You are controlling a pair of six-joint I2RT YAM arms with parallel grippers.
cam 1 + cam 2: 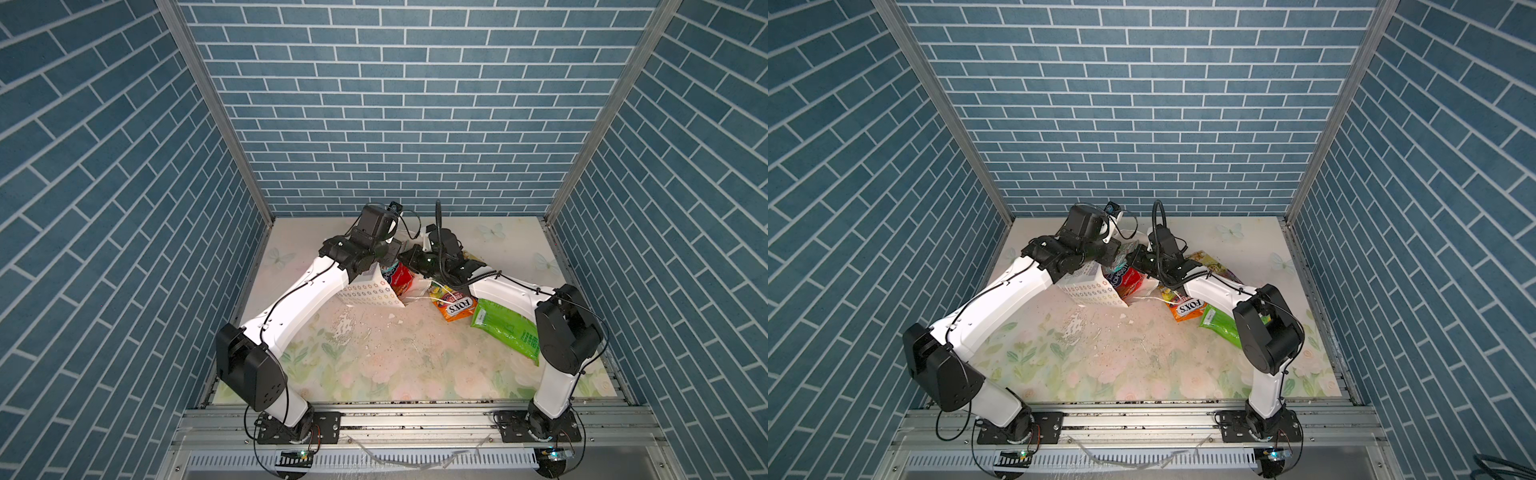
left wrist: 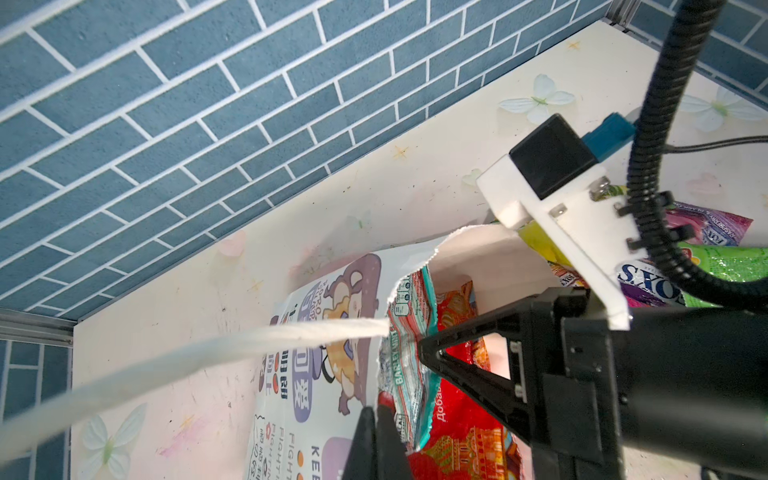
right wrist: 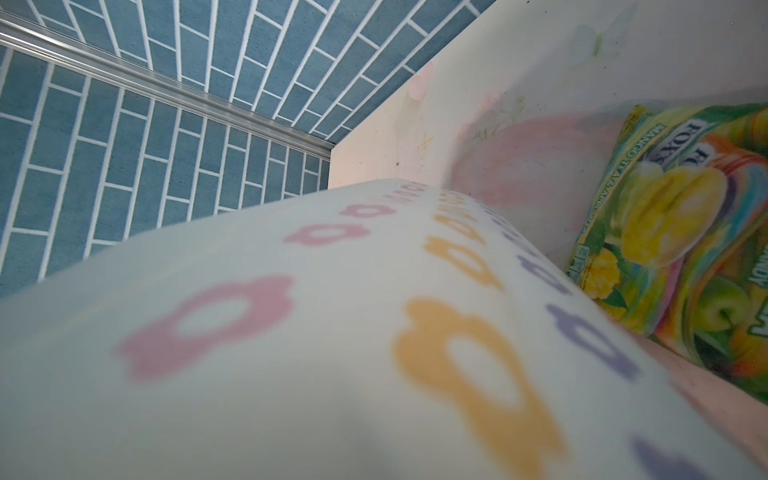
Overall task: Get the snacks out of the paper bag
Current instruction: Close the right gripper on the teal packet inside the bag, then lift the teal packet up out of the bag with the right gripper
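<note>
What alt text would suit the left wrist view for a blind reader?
A white paper bag lies on its side, a red packet and a teal packet showing in its torn mouth, where the shut right pincer points.

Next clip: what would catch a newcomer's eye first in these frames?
The white paper bag lies on its side mid-table, its torn mouth showing a red packet, with the left arm and right arm meeting over it. Right of the bag, an orange FOX'S packet and a bright green packet lie on the table.
</note>
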